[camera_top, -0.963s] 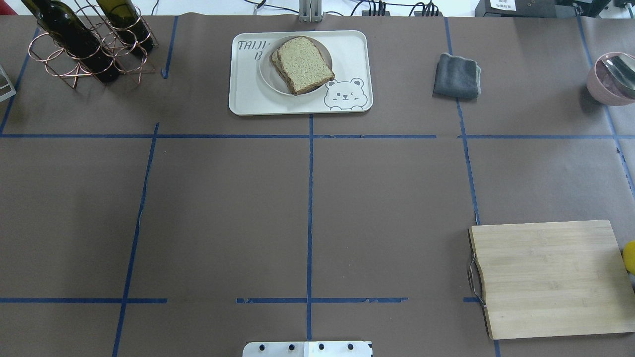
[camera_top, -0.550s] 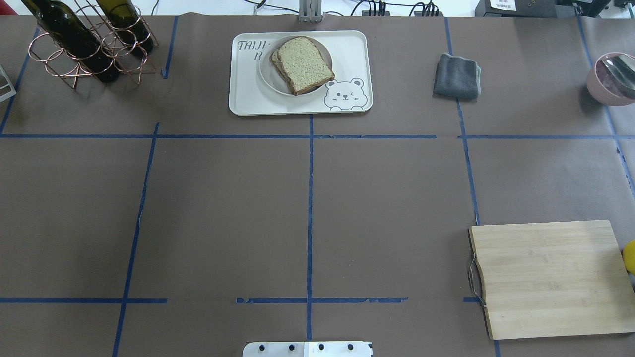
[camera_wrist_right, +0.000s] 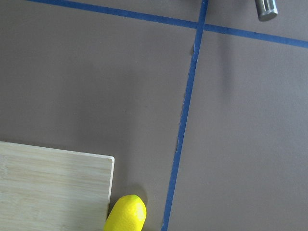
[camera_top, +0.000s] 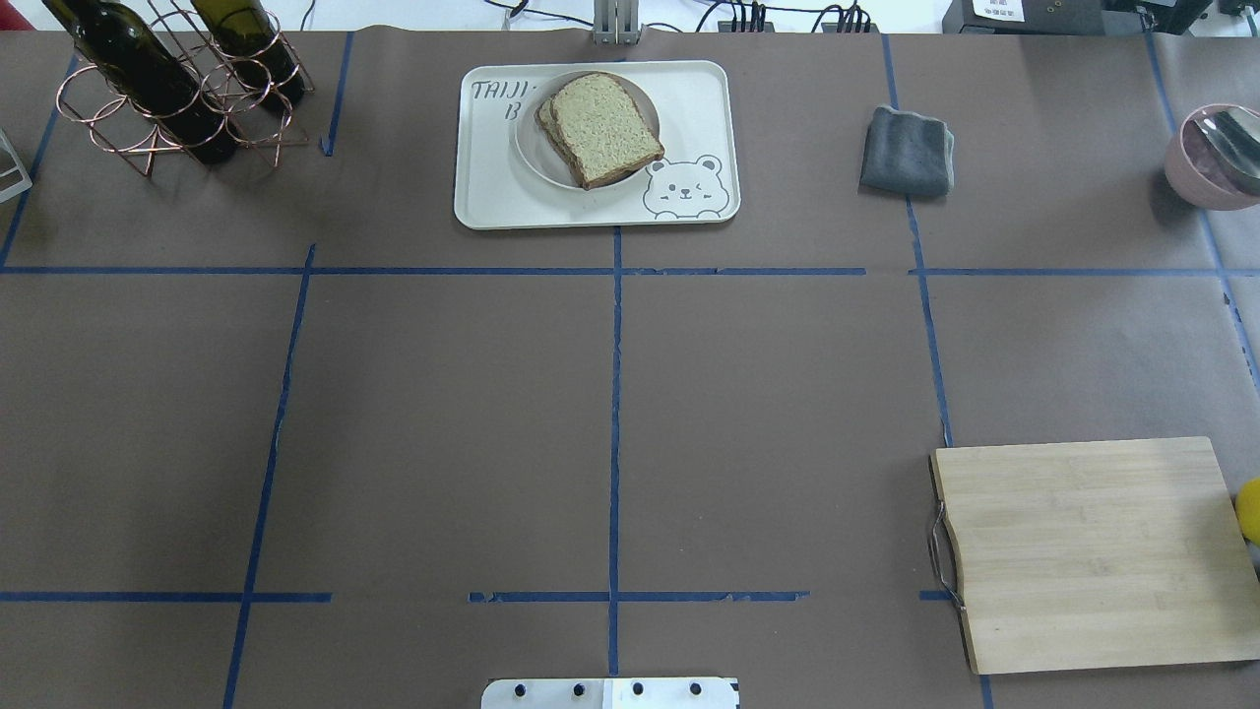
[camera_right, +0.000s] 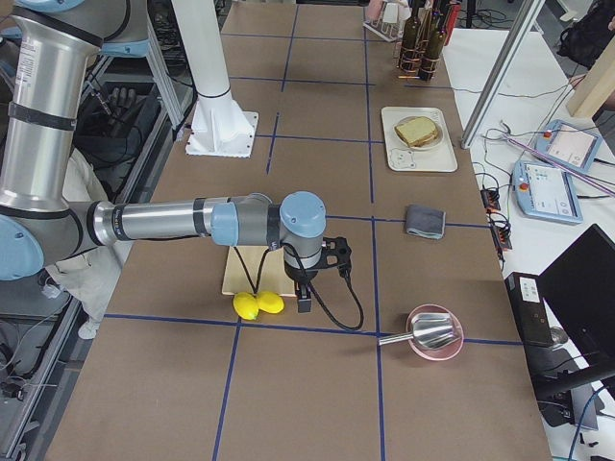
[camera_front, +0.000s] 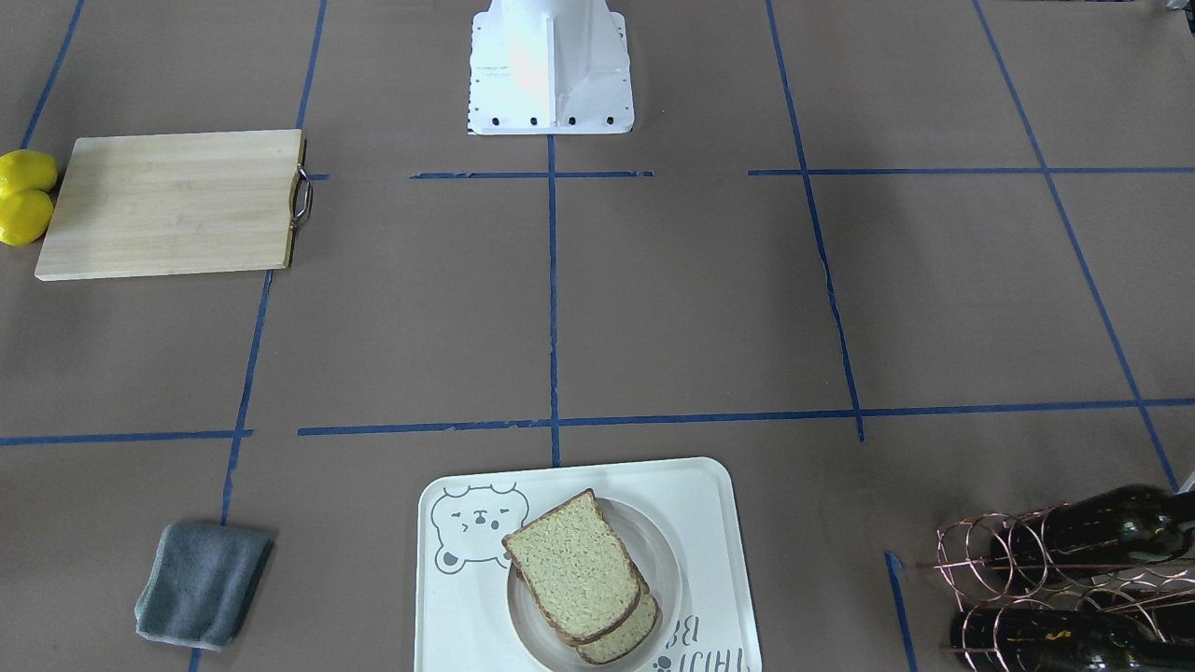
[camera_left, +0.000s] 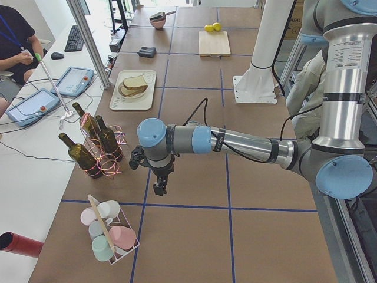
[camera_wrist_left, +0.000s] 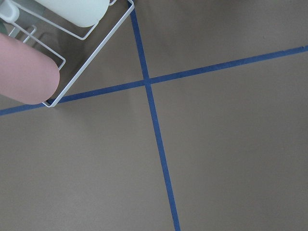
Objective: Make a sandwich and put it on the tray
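Here, the left tool [camera_left: 159, 187] is shown only from the side, hung well above the bench [camera_top: 443, 414] just beside the bottles [camera_left: 108, 140]. Whether it is wide or narrow cannot be told, and nothing is seen held in it. The right tool [camera_right: 305, 300] is likewise shown only from the side, above the lemons [camera_right: 258, 304] at the edge of the board [camera_top: 1093, 551], and its opening cannot be told either.

Well apart from both, at the far middle of the bench, the sandwich [camera_top: 598, 128] is laid on a plate [camera_top: 532, 162]. The plate is itself set inside the tray [camera_top: 492, 202], next to the bear drawing.

The task is judged all but done: the bread is stacked and placed on the tray, and both arms are found well away from it. No egg can be seen between the slices, so the filling cannot be confirmed. Nothing else appears left to be moved.

Counted:
- two bread slices
- one plate
- one tray
- one board
- two lemons
- one grey cloth [camera_top: 907, 151]
- one pink bowl [camera_top: 1206, 162] with a metal scoop in it
- three bottles in one wire rack
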Tool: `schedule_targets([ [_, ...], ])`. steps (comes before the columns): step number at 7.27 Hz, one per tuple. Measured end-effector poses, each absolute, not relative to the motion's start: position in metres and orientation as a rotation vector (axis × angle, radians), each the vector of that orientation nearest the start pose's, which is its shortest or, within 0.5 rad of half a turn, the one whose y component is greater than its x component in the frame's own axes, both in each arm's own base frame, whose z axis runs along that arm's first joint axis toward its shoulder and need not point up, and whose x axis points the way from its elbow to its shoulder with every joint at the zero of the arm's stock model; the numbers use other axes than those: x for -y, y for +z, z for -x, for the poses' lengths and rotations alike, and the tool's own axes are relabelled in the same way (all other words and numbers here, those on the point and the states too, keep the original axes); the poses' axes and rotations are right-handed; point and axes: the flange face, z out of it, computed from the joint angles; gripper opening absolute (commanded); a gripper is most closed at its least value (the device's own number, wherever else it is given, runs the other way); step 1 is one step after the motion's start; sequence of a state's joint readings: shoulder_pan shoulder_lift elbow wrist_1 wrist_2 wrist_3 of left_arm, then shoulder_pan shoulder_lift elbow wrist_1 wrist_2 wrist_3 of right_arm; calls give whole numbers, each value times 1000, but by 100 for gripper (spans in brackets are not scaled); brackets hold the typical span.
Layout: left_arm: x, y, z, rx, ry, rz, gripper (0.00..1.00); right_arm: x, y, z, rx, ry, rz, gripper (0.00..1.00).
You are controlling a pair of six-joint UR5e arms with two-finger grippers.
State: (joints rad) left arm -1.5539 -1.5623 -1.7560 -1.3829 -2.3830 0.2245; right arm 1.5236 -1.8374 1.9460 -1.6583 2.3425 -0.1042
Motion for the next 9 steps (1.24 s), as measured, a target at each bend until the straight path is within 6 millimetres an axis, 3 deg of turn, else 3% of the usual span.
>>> schedule_targets([
  [6, 478, 603, 50, -834, 224, -81, 100, 386, 593, -43, 799, -151, -53, 100],
  [9, 455, 629, 52, -835, 192, -23, 100, 388, 593, -43, 799, -145, -52, 100],
])
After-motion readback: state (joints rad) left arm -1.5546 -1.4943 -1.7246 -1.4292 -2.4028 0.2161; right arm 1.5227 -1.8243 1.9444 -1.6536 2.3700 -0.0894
